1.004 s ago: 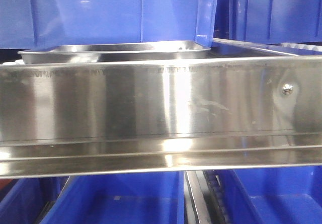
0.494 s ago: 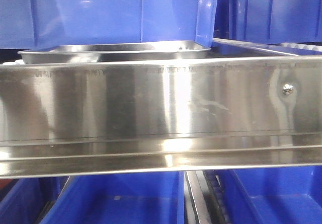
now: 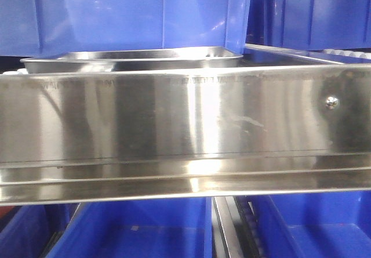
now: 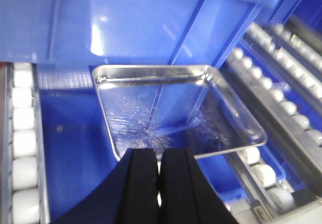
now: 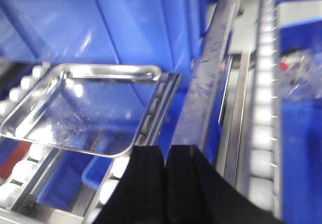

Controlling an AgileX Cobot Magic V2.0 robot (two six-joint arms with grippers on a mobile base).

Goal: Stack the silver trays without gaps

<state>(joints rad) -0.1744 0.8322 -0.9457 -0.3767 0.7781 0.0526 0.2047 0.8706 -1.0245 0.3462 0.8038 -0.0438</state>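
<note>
A shelf (image 4: 39, 133) of steel tracks set with white plastic rollers (image 4: 22, 176) carries a shallow shiny stainless-steel tray (image 4: 176, 113), which lies slightly askew across the rollers. Just behind the tray on the shelf stands a deep blue plastic bin (image 4: 126, 22). A long brushed-steel rail (image 3: 185, 119) fronts the shelf.

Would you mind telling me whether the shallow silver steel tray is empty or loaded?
Empty: the shallow silver steel tray shows only a bare, reflective floor.

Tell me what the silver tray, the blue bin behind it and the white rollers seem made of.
Silver tray: likely stainless steel, polished; it mirrors the blue and shows fine scratches. Blue bin: probably moulded plastic, glossy, with ribs. White rollers: perhaps plastic, matte; unclear.
</note>
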